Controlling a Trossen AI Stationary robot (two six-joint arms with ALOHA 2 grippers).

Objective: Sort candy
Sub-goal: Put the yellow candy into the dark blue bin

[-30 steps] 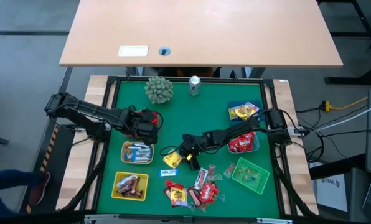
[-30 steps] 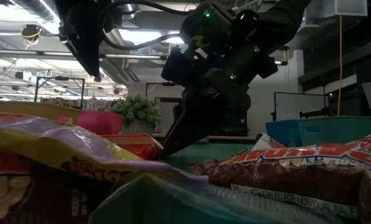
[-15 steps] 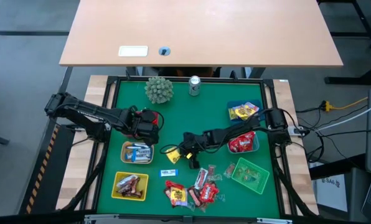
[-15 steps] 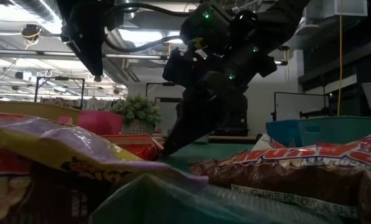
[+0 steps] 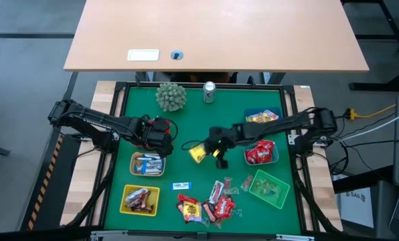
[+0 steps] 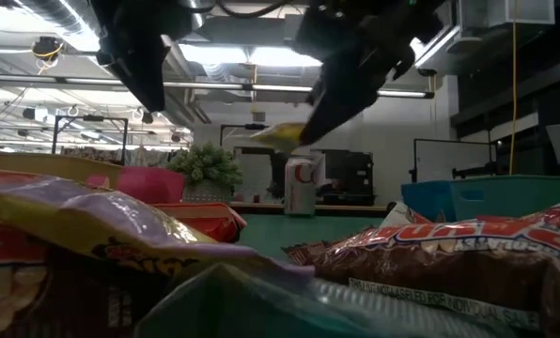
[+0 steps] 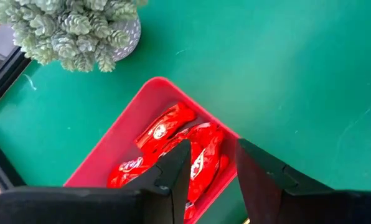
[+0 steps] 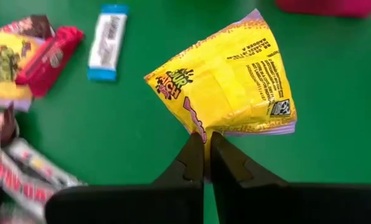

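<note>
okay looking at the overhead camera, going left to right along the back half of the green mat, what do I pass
Left hand over the red basket → spiky green ball → yellow candy packet pinched in the right hand → silver can → blue basket of yellow candy.

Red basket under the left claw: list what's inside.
The red basket holds several red-wrapped candies. The left claw hangs above, hiding the near end; more may lie there.
</note>
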